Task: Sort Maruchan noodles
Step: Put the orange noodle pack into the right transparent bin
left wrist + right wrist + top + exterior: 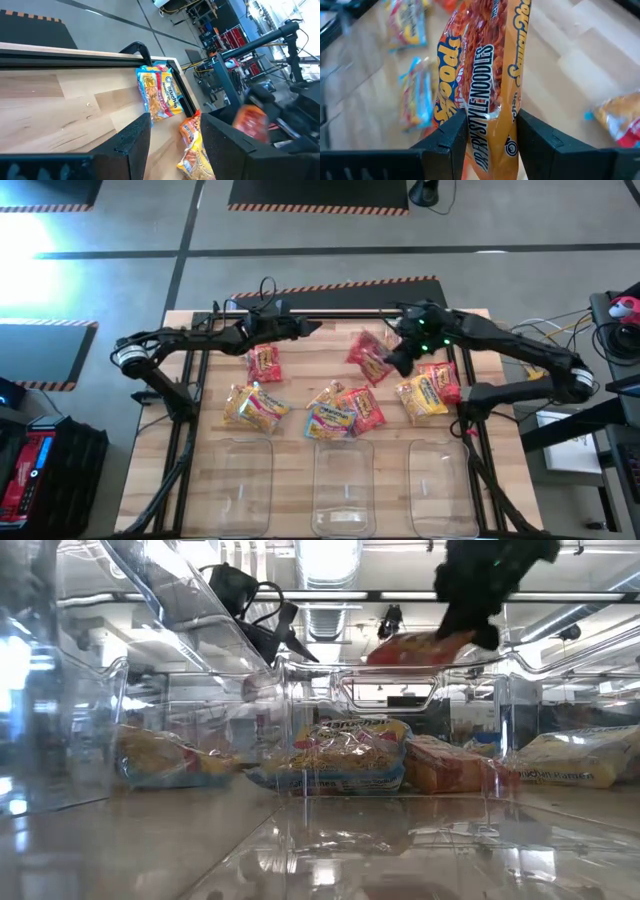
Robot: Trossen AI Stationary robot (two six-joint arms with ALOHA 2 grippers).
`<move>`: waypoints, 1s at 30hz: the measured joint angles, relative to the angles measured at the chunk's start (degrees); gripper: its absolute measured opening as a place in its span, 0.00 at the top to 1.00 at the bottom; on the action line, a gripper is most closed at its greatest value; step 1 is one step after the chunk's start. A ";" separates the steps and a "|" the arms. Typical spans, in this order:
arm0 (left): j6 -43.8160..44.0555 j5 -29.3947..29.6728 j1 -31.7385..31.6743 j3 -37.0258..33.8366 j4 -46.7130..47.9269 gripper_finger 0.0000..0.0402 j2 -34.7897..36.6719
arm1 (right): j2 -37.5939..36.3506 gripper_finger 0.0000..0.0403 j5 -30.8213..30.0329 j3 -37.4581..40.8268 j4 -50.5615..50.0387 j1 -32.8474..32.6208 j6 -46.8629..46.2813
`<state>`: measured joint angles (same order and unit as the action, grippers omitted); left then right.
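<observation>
Maruchan noodles lie scattered on the table (200, 350); one red packet (368, 356) is pinched between the fingers of the right gripper (392, 360) and held aloft. A carry step is judged underway; the clear bins (343, 485) below its reach offer room. The left gripper (305, 327) hangs part-open, empty.

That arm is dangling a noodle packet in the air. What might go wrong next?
The right gripper pinches the red-orange crinkly plastic noodle packet only near one edge, so it may slip out and fall among the other packets on the wooden table. The three clear plastic bins sit at the table's front edge, and a swinging packet might catch a rim and land outside.
</observation>
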<state>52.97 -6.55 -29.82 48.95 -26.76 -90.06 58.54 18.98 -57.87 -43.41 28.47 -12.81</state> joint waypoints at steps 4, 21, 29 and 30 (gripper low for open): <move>-0.02 -0.02 -0.02 0.00 0.22 0.61 0.00 | -4.79 0.66 3.77 0.00 -5.60 -3.23 -0.30; 0.48 -0.04 -0.02 0.00 1.31 0.61 -0.11 | -8.85 0.66 12.74 0.00 -25.83 -17.70 -0.75; 1.52 1.49 -0.02 0.00 1.31 0.61 -0.11 | -11.52 0.66 18.98 0.00 -26.95 -21.65 -4.12; 1.53 1.84 -0.02 0.00 1.31 0.61 -0.11 | -11.87 0.66 19.00 0.00 -27.12 -22.33 -4.12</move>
<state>54.50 -4.71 -29.85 48.95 -25.45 -90.17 46.67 37.97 -57.87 -70.52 6.14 -16.93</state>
